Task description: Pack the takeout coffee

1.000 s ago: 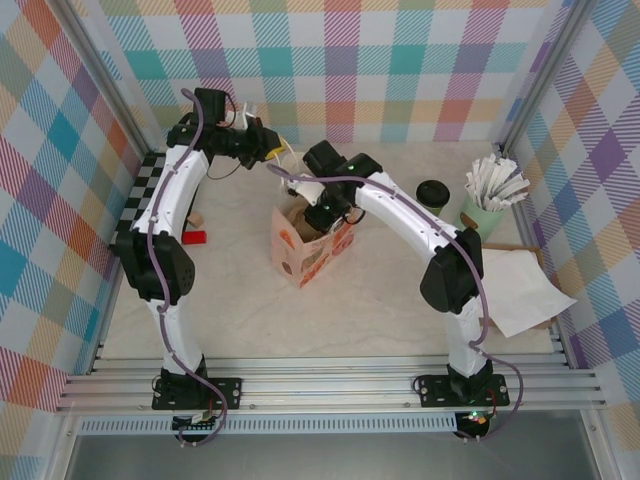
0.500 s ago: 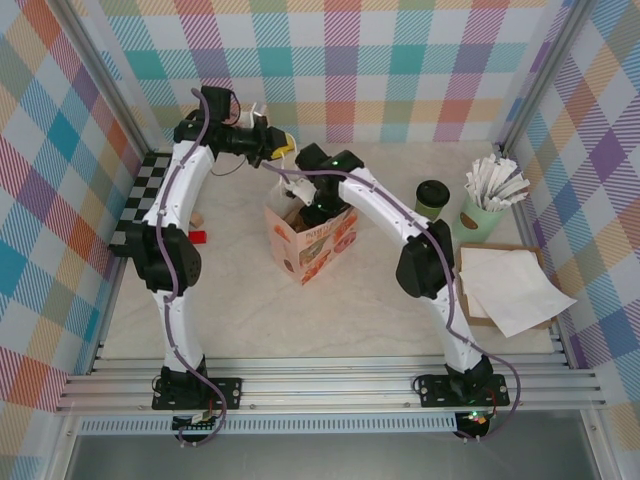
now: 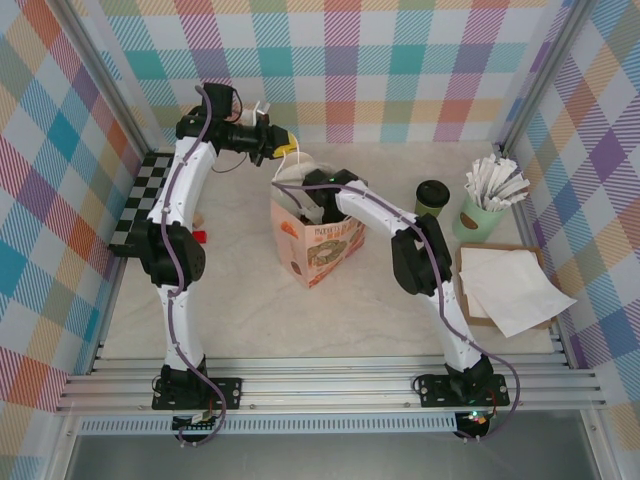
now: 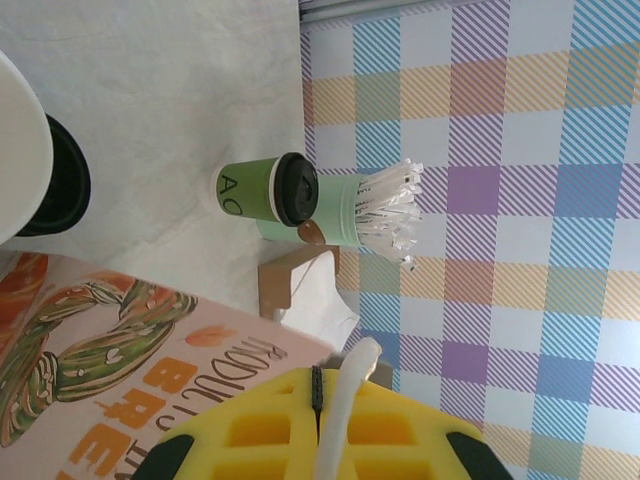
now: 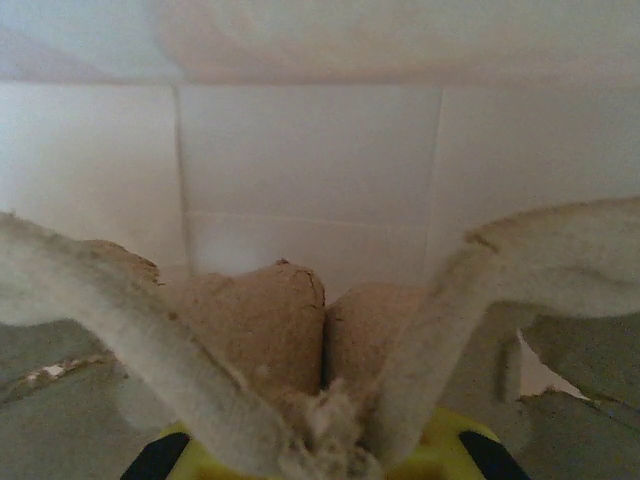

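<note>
So the coffee [image 3: 432, 196] is sitting lidded on the table [image 3: 250, 310], back right, just beside the stick cup [image 3: 478, 216] and well apart from the bag [image 3: 322, 248]. The left gripper [image 4: 318, 388] is clenched on the bag's white handle [image 4: 352, 375]. The right gripper [image 5: 322, 445] is down inside the bag, pinched tight on a pulp tray [image 5: 260, 320].
</note>
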`<act>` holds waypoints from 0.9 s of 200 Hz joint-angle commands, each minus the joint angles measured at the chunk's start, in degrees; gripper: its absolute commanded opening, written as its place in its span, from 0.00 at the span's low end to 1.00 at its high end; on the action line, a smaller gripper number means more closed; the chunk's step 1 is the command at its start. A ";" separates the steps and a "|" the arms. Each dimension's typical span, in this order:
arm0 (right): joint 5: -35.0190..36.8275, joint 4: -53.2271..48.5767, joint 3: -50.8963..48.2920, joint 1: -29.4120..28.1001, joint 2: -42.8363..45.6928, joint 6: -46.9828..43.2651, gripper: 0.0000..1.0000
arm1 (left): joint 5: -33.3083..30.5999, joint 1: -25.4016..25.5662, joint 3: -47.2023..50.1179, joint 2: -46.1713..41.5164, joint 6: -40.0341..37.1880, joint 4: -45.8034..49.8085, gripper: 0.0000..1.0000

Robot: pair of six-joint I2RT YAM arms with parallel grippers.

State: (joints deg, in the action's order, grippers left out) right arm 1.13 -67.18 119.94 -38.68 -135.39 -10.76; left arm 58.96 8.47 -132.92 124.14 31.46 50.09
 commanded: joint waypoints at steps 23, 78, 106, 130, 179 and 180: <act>-0.42 5.05 -4.91 1.06 1.66 -0.75 0.00 | 1.08 -0.32 -1.81 -0.20 -1.71 2.14 0.00; 0.56 1.98 -6.19 0.80 3.54 0.13 0.17 | 0.64 0.16 -10.72 1.82 -1.53 1.77 0.00; 2.45 2.46 -6.65 0.79 3.45 -0.48 0.22 | 0.33 1.53 -13.68 1.83 -2.62 0.53 0.00; 2.57 4.62 -8.56 0.86 3.25 0.42 0.26 | 0.52 2.55 -13.50 0.94 -3.99 1.14 0.00; 2.37 9.13 -12.85 0.80 3.86 0.88 0.39 | 0.26 3.75 2.05 -6.75 -7.56 -0.68 0.00; 2.42 9.19 -13.00 0.80 3.88 0.86 0.39 | 0.14 3.75 2.36 -6.95 -7.56 -0.86 0.00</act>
State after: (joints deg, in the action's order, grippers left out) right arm 3.09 -59.02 110.50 -37.82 -132.60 -9.76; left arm 58.57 11.92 -137.64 123.79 26.09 53.04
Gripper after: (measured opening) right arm 0.368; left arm 0.047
